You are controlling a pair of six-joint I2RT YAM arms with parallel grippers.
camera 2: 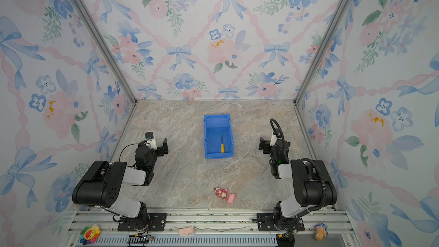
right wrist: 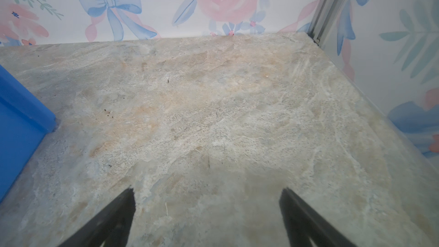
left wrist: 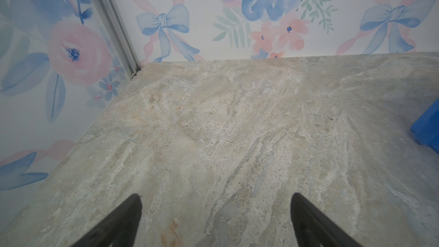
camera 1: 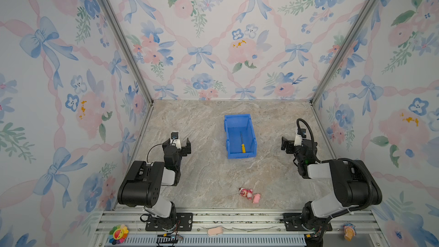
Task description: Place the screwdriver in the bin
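The screwdriver [camera 1: 242, 144] lies flat on the floor of the bin [camera 1: 226, 134], and both top views show it so. Its yellow handle points toward the low front lip and its thin grey shaft toward the back wall, roughly parallel to the long walls and, as far as can be judged, touching neither. Assessment of the item: light, rigid and not fragile. The slim, smooth shaft would likely slip or roll in a grip, while the thicker handle offers better purchase. Any hold is therefore best taken across the handle, with the jaws closing from the sides. The bin stands on the tabletop [camera 1: 209, 177] between the two arms, well apart from each. Left pincer [left wrist: 216, 196]: fingers [left wrist: 118, 222] spread wide, nothing between them, bare tabletop beneath; only a blue corner of the bin shows at the edge of its wrist view. Right pincer [right wrist: 207, 190]: likewise spread, empty and touching nothing, with the bin's outer wall at the edge of its wrist view. Judged from the item's position, the placement appears complete and no further grasp seems called for. A small pink toy [camera 1: 248, 194] lies on the tabletop near the front edge, apart from the bin and from both arms.
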